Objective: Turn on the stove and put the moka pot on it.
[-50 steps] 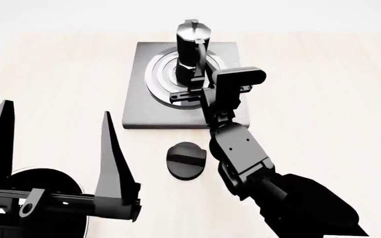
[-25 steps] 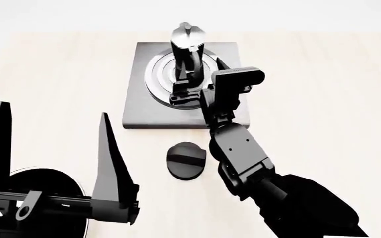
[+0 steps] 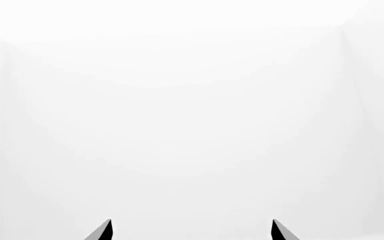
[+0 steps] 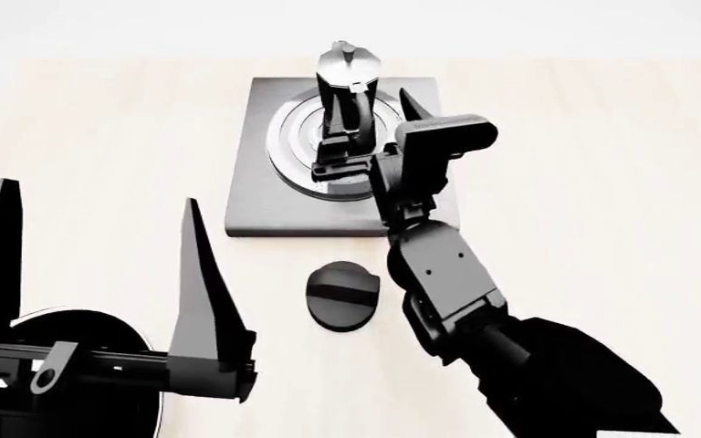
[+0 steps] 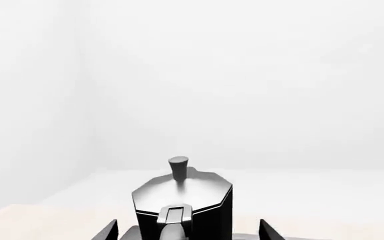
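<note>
Since a second ago, the moka pot [image 4: 347, 91] has settled upright on the stove [image 4: 253, 187] rings near the table's far edge. Right gripper [image 4: 363, 146] fingers stand apart around its handle; placing looks finished. Next: withdraw, then check the knob [image 4: 342, 295].

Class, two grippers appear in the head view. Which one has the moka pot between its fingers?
The right gripper, reaching over the stove with fingers either side of the moka pot. The left gripper hangs open near the table's front edge, away from it.

Pale wooden table [image 4: 594, 182] filled the foreground; plain white walls [image 3: 178, 100] beyond met at faint corners; light even, shadowless.
</note>
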